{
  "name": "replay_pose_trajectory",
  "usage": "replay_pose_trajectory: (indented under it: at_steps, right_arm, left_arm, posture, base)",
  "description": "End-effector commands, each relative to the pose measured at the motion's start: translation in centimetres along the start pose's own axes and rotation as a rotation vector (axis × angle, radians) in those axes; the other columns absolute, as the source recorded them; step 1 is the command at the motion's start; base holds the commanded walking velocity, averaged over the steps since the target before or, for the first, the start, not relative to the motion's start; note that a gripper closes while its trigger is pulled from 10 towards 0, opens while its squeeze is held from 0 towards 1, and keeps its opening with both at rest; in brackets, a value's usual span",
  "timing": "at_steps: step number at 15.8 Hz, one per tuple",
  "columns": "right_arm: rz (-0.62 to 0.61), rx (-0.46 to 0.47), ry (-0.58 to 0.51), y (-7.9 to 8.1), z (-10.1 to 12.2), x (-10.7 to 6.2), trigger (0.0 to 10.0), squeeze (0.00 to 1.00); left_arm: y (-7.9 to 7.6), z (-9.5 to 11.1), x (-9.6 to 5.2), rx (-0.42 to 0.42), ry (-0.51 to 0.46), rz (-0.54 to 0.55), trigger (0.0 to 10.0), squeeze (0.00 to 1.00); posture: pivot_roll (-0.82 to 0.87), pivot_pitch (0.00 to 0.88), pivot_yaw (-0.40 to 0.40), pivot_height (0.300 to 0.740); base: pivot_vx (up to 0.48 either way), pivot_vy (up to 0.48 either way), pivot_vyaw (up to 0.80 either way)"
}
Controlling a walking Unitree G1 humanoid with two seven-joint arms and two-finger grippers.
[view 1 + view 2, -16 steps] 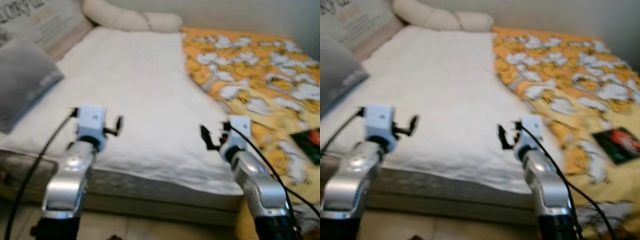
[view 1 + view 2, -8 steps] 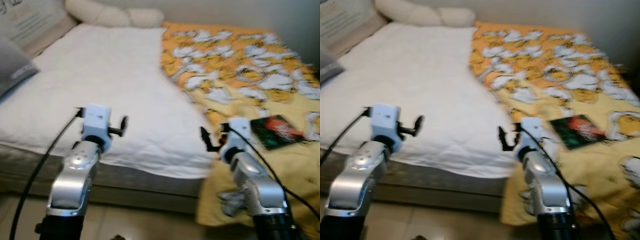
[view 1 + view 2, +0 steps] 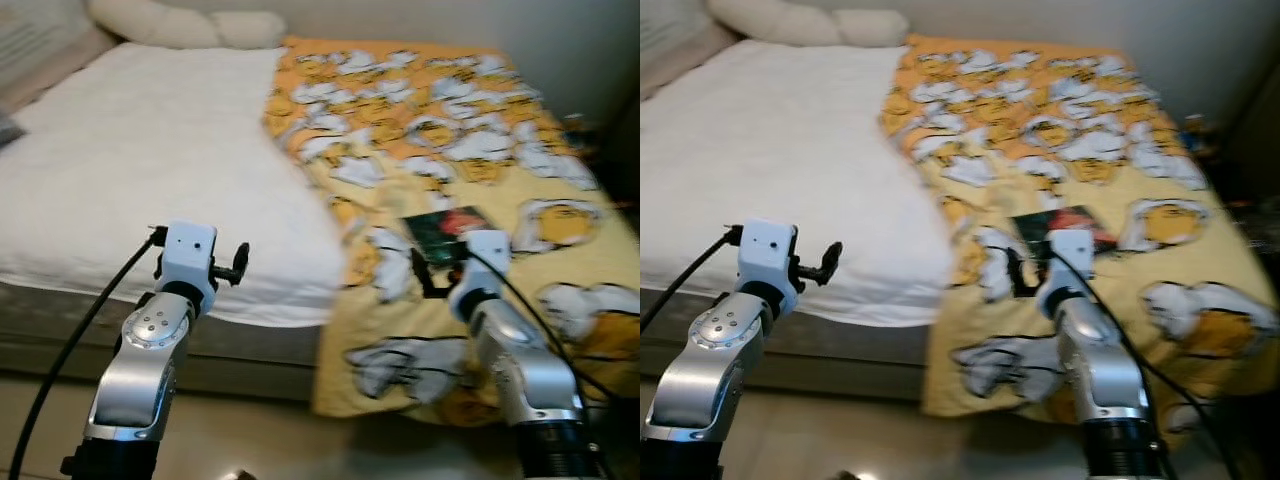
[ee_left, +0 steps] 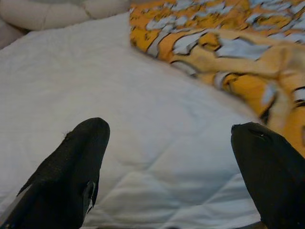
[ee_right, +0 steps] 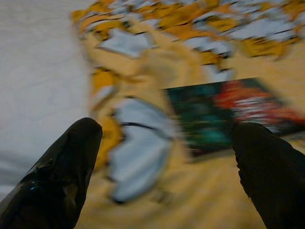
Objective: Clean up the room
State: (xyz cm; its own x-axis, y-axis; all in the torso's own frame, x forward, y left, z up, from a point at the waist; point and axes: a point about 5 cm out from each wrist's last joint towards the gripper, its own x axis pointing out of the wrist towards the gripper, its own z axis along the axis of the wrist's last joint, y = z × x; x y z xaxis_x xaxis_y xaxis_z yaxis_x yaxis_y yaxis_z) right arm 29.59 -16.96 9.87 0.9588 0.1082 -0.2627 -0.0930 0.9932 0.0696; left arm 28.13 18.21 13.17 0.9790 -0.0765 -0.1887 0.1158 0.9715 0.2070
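both arms are raised in front of a bed [image 3: 120, 150], at its near edge. the left gripper [image 3: 238, 264] hangs over the white quilt [image 4: 143, 119], its two black fingers [image 4: 71, 171] spread wide with nothing between them; in the left wrist view the quilt lies under and ahead of the fingers, and the edge of the orange and yellow blanket [image 3: 450, 130] runs past the far side of one fingertip. a pale bolster pillow [image 3: 180, 25] lies at the far end of the bed, well beyond the left fingers.

the right gripper [image 3: 430, 275] is over the blanket, which is printed with white and orange cartoon figures and hangs over the near edge of the bed toward the floor [image 3: 250, 440]. its fingers [image 5: 57, 176] are also spread apart and hold nothing. a dark book [image 3: 448, 228] with a green and red cover lies flat on the blanket just ahead of the right fingers; in the right wrist view it sits beyond the gap between the fingertips, nearer to one of them, not touched by either. the view is blurred, so the cover's print cannot be read.
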Motion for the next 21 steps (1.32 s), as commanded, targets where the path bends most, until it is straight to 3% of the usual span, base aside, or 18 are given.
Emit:
replay_pose_trajectory:
  at_steps: [1, 8, 12, 15, 21]
  right_arm:
    - [0.017, 0.003, -0.006, 0.6, 0.1, 0.2, 10.0, 0.00]
    - [0.019, 0.001, 0.006, 0.5, -0.4, 0.2, 10.0, 0.00]
    - [0.015, 0.000, 0.014, 0.4, -0.6, 0.3, 10.0, 0.00]
    - [0.009, 0.004, 0.019, 0.2, -0.6, 0.3, 10.0, 0.00]
    - [-0.006, 0.020, 0.032, -0.4, -0.9, 0.3, 10.0, 0.00]
  left_arm:
    - [0.6, -0.4, -0.1, 0.019, 0.017, 0.016, 10.0, 0.81]
    - [0.6, -0.4, 0.1, 0.028, 0.005, 0.012, 10.0, 0.80]
    - [0.9, -0.2, 0.4, -0.011, -0.005, 0.060, 10.0, 0.76]
    - [0.7, 0.1, 0.5, 0.030, -0.035, 0.040, 10.0, 0.76]
    - [0.2, 0.3, 0.5, 0.003, -0.062, 0.014, 10.0, 0.78]
  posture:
    - [-0.02, 0.000, 0.005, 0.740]
    - [-0.02, 0.000, 0.008, 0.740]
    - [-0.02, 0.000, 0.009, 0.740]
    - [-0.03, 0.000, 0.009, 0.740]
    - [-0.03, 0.000, 0.000, 0.740]
  base:
    - [0.000, -0.450, 0.00]
    - [0.000, -0.416, 0.00]
    - [0.000, 0.000, 0.00]
    - [0.000, 0.000, 0.00]
    - [0.341, 0.000, 0.00]
